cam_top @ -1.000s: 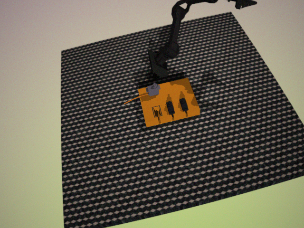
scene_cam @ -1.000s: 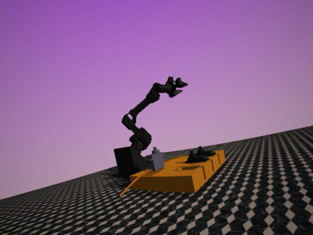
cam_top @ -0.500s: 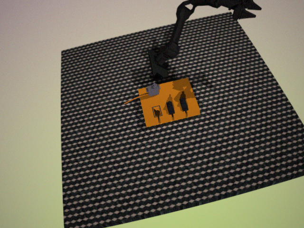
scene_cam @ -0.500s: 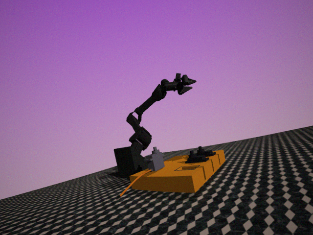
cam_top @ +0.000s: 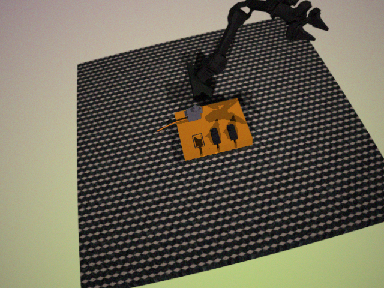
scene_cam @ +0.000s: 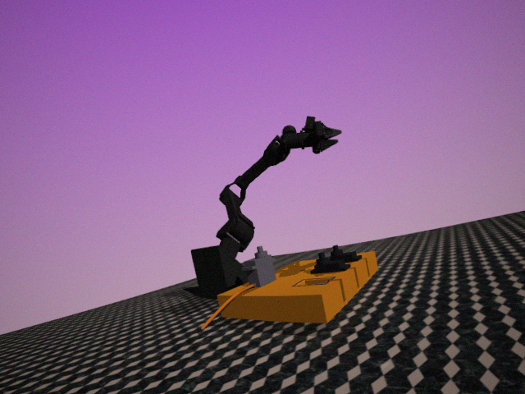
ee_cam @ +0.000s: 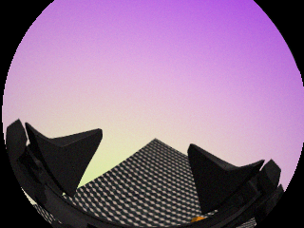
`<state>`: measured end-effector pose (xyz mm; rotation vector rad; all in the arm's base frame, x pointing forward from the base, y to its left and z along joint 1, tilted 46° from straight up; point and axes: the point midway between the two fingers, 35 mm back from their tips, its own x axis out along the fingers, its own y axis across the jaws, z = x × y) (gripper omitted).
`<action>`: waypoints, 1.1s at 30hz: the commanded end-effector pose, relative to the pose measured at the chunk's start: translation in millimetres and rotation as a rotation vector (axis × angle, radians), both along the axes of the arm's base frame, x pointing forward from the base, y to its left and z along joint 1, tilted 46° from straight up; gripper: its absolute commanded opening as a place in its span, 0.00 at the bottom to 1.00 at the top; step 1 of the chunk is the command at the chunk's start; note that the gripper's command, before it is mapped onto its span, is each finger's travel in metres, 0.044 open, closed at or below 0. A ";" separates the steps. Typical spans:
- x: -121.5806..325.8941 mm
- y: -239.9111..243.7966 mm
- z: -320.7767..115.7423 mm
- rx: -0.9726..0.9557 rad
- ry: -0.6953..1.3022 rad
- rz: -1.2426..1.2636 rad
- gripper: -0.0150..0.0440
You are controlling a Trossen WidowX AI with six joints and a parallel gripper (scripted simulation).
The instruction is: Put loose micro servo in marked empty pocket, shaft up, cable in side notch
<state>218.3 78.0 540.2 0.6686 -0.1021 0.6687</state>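
The loose grey servo (cam_top: 194, 113) (scene_cam: 263, 271) stands upright on the orange deck (cam_top: 183, 131) (scene_cam: 276, 307), near its edge by the arm's base, output shaft up. Its orange cable (cam_top: 168, 125) (scene_cam: 224, 306) runs over the deck's side and hangs beyond it. The marked pocket (cam_top: 198, 141) (scene_cam: 314, 281) is empty, with a notch running from it to the deck's edge. My gripper (cam_top: 321, 34) (scene_cam: 340, 136) (ee_cam: 145, 138) is open and empty, high above the deck and off to the side away from the loose servo. The wrist view does not show the servo.
Two black servos (cam_top: 215, 135) (cam_top: 232, 132) sit in the deck beside the empty pocket, shafts up. The arm's base (cam_top: 201, 88) (scene_cam: 207, 269) stands close behind the loose servo. A patterned mat (cam_top: 216, 201) (scene_cam: 127, 347) (ee_cam: 142, 190) lies under everything.
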 end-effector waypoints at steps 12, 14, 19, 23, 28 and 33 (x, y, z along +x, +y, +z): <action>56.9 -24.5 -46.8 -0.002 0.188 -0.108 1.00; 68.3 -30.9 -58.8 -0.001 0.233 -0.130 1.00; 97.4 -51.1 -96.1 0.005 0.370 -0.188 1.00; 118.0 -67.7 -130.0 0.005 0.488 -0.228 1.00; 138.9 -90.3 -177.3 0.017 0.652 -0.275 1.00; 151.5 -113.1 -225.5 0.037 0.816 -0.316 1.00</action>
